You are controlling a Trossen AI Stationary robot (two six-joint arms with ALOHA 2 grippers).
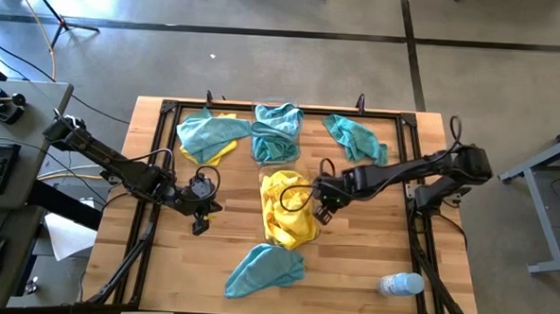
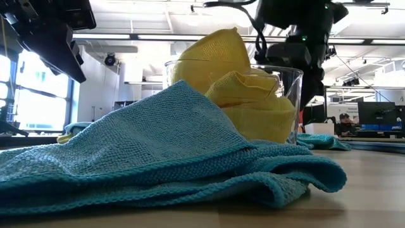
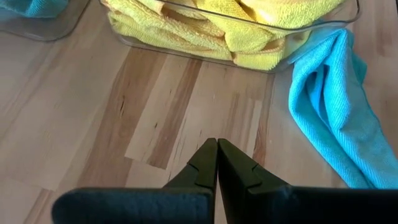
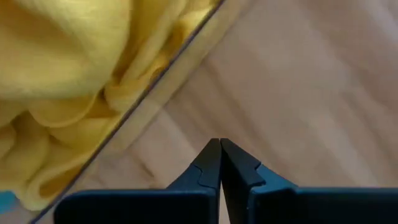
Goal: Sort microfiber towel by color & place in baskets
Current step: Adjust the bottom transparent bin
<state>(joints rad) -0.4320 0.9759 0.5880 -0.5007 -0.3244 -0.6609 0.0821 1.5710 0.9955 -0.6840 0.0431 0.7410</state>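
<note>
Several bright yellow towels (image 1: 287,212) fill a clear basket (image 4: 155,81) at the table's middle. Behind it, a second clear basket (image 1: 277,114) holds teal towels (image 1: 275,138). Loose teal towels lie at the far left (image 1: 208,135) on a yellow one (image 1: 225,153), at the far right (image 1: 357,137), and near the front edge (image 1: 266,270). My right gripper (image 4: 219,142) is shut just right of the yellow basket, over bare wood. My left gripper (image 3: 217,142) is shut left of that basket, above the wood.
A clear plastic bottle (image 1: 399,283) lies on its side at the front right. Black frame rails (image 1: 419,229) run along the table's edges. The front teal towel (image 2: 158,145) fills the low view before the yellow basket (image 2: 281,76). Bare wood (image 1: 371,237) lies between basket and bottle.
</note>
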